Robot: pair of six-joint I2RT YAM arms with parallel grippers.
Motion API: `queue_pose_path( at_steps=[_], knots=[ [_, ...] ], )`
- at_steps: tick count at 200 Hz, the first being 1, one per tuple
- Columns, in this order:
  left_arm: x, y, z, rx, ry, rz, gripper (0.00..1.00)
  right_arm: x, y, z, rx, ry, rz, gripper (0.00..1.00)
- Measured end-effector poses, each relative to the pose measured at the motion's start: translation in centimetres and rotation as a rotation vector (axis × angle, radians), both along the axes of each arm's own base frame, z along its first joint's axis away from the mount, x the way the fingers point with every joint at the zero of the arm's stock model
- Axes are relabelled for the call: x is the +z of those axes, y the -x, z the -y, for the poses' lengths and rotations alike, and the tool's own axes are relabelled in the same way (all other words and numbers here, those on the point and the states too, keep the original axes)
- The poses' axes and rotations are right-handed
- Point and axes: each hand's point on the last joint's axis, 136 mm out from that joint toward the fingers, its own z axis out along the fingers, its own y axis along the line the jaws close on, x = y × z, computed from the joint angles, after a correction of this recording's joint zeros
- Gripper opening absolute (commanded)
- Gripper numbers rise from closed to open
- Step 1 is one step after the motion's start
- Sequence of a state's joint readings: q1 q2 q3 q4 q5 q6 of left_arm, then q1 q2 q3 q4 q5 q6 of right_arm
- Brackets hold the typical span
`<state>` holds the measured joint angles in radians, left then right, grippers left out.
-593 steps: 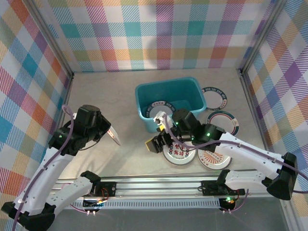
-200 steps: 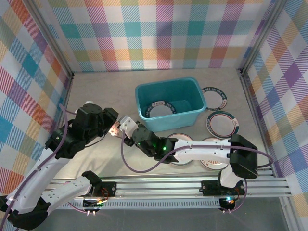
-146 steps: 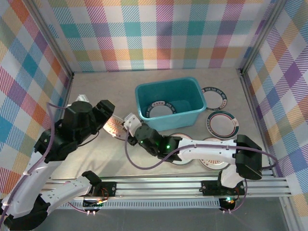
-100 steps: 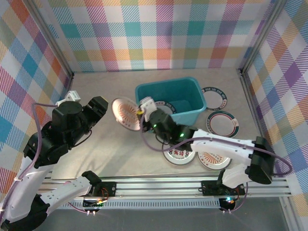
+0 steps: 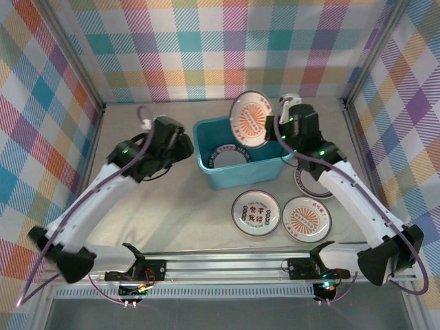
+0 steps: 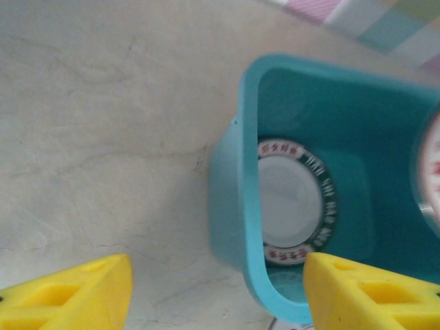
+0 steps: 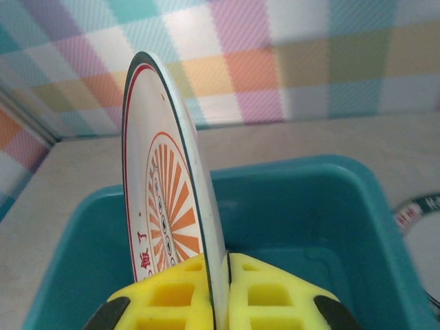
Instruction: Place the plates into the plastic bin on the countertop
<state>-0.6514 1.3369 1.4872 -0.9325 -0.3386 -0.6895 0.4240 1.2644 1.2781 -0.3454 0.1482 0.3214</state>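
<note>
Orange sunburst plate (image 7: pixel 165 206) stands on edge above plastic bin (image 5: pixel 275 167), clamped in right pincer (image 7: pixel 218 278). Left pincer (image 6: pixel 218 292) stands open, empty, beside bin's left wall.

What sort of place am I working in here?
Probably a staged test booth, not a kitchen: plaid walls on three sides, a beige countertop, a metal rail along the near edge.

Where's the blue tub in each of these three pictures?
Top external: plastic bin at centre of the countertop.
Left wrist: bin in the right half, green-rimmed plate inside.
Right wrist: bin across the bottom, behind the orange sunburst plate in the right gripper.
Shared landmark: the plaid wall beyond it.
</note>
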Motion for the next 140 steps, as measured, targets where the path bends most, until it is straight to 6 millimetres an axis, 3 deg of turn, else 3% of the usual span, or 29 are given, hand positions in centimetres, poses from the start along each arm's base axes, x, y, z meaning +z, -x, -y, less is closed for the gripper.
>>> queue_pose_path(
  at_steps=[16, 30, 83, 118, 140],
  knots=[
    [-2.1, -1.9, 1.3, -0.027, -0.03, -0.06, 0.67, -1.1, -1.6, 2.1, -0.023, -0.036, -0.089, 0.0],
    [-3.5, -3.5, 2.1, -0.035, -0.021, -0.101, 0.66, -2.0, -3.0, 2.5, -0.005, -0.064, -0.158, 0.0],
    [-7.0, -9.2, 0.4, 0.023, 0.073, -0.197, 0.65, -4.7, -4.7, -1.6, 0.197, -0.112, -0.348, 0.0],
    [-6.9, -10.5, -0.7, 0.009, 0.095, -0.191, 0.65, -4.9, -4.4, -2.5, 0.266, -0.104, -0.352, 0.0],
    [-6.6, -10.7, -0.4, -0.028, 0.114, -0.185, 0.63, -5.8, -4.8, -3.0, 0.303, -0.091, -0.372, 0.0]
  ],
)
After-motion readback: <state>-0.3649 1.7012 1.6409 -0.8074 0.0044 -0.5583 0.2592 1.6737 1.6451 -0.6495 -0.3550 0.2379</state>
